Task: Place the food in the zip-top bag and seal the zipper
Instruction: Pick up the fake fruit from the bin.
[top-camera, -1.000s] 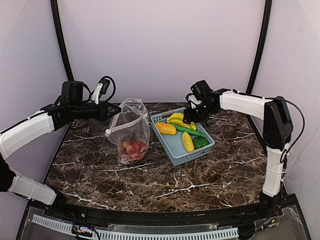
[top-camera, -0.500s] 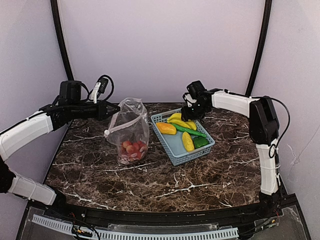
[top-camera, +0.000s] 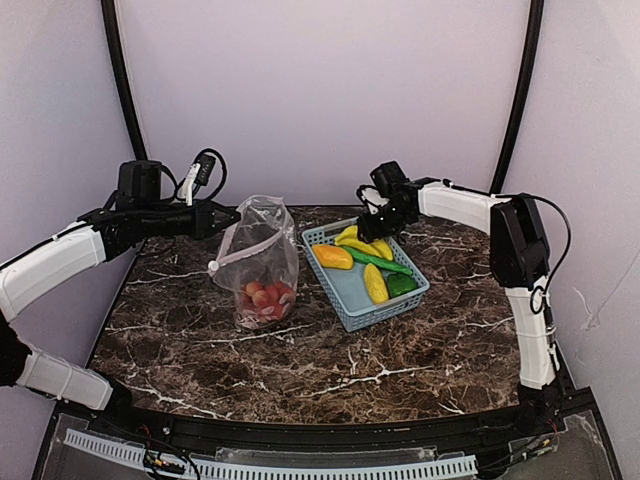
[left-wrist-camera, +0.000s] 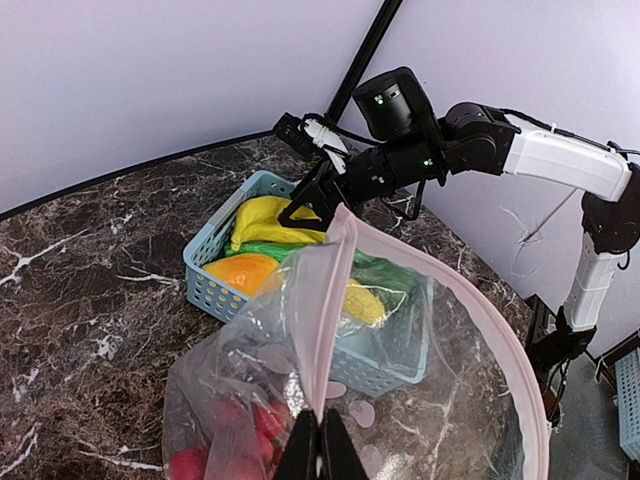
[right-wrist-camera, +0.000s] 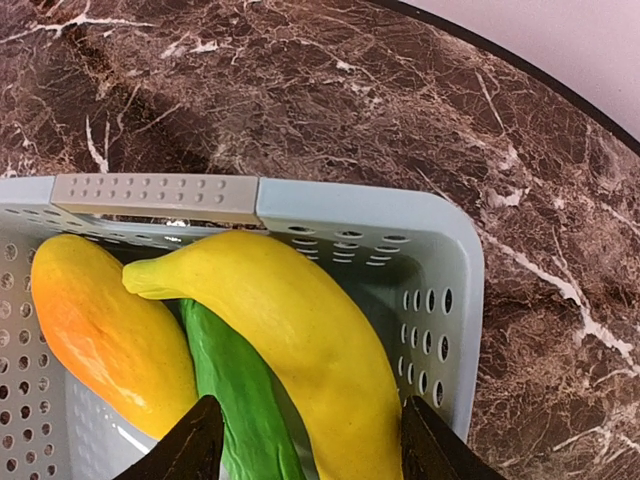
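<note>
On the left of the marble table (top-camera: 300, 372), your left gripper (top-camera: 215, 221) is pinched tight on the zipper (top-camera: 246, 250) of the zip-top bag (top-camera: 262, 262). It holds one lip up so the mouth gapes toward the basket, and the bag's bottom appears to rest on the table. Treat the bag as thin, floppy and nearly weightless: it will fold or swing at a nudge. The stiffer zipper strip is the only sound place to hold it, and you have it there now.

Inside the bag lie the red fruits (top-camera: 266, 298), a small heap at the bottom. You can't count them exactly through the plastic; call it several.

Just right of the bag stands the light-blue basket (top-camera: 390, 307) with five pieces of food:
- one banana (right-wrist-camera: 300, 330)
- one orange piece (right-wrist-camera: 110, 330)
- one long green vegetable (right-wrist-camera: 240, 390)
- one second yellow piece (top-camera: 375, 283)
- one stubby green piece (top-camera: 401, 284)

At the basket's far end, your right gripper (right-wrist-camera: 310, 440) hangs with its jaws spread moderately wide and nothing in them, straddling the banana from above. That banana looks like hard, smooth, light plastic, likely slick on its curve. Take it across the thick middle, not the tapering tip, and squeeze gently or it may squirt out sideways.
</note>
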